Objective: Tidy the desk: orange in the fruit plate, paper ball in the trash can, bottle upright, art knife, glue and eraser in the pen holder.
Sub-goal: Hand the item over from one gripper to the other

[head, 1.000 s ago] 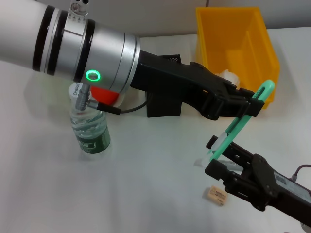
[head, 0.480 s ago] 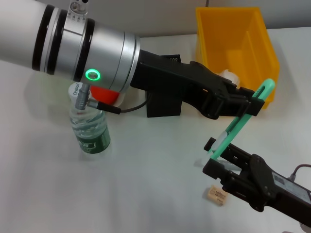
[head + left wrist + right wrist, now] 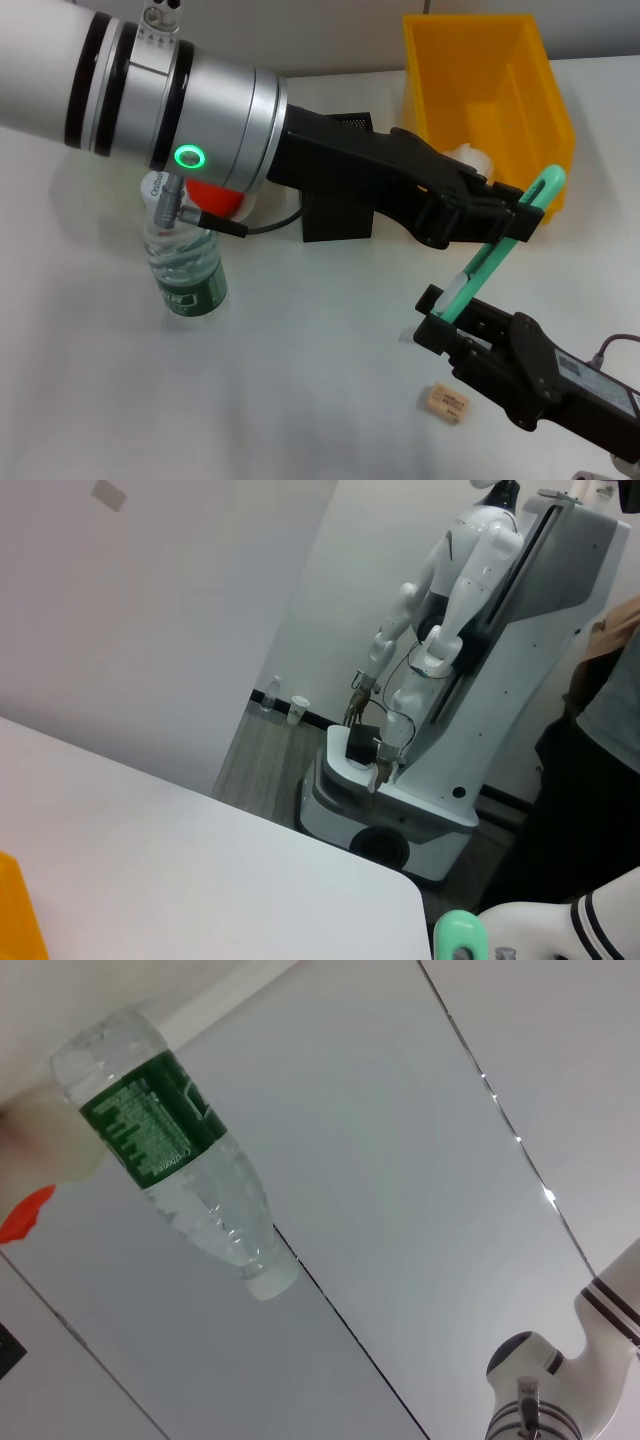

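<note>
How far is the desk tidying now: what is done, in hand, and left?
Done: bottle upright; orange on the fruit plate; a white ball, probably the paper, in the trash can. In hand: left gripper clamps the art knife, right gripper at its lower end. Left: eraser on the table, knife into the pen holder; glue not visible.

White left arm w/ black bands, silver cuff, green ring LED, black cable from plug. Black angular left gripper. Right gripper black too, label sticker, thin cable.
</note>
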`<state>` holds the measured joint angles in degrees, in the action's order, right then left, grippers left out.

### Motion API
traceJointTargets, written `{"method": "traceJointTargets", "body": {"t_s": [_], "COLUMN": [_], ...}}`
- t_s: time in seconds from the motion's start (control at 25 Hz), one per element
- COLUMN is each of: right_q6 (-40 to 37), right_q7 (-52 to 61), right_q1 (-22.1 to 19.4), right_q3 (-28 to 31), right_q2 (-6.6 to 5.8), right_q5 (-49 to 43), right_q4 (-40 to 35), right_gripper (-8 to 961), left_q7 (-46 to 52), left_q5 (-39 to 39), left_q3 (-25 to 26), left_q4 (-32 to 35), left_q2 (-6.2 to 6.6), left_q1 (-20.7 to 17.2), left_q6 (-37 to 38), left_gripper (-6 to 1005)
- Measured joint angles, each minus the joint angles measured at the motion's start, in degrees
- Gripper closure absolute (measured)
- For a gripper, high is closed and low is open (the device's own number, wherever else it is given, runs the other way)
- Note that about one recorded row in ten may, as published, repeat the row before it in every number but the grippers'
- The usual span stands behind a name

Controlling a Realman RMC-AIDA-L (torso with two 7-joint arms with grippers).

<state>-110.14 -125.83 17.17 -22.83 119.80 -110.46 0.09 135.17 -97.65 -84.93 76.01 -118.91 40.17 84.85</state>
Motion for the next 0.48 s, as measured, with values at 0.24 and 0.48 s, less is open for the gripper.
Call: {"method": "traceJointTargets", "body": {"t_s": [0.24, 0.48], "right_q6": [-0.04, 0.05], "right_q7": [-0.05, -0.11], "right_q1": [-0.01, 0.15], "right_q3": [-0.28, -0.39], "right_q2": [0.0, 0.07], "right_q5": [0.03, -0.18], "right_q4": [0.0, 0.0], "right_gripper": [532, 531], "left_q7": [0.0, -0.13], "left_q5": [0.02, 0.51], "left_q3": [0.02, 0.03], "left_q4": [0.02, -0.07], "left_q2": [0.0, -0.03], "left_q1": [-0.01, 0.0], "left_q6": [0.34, 0.52], "left_gripper": [711, 706]}}
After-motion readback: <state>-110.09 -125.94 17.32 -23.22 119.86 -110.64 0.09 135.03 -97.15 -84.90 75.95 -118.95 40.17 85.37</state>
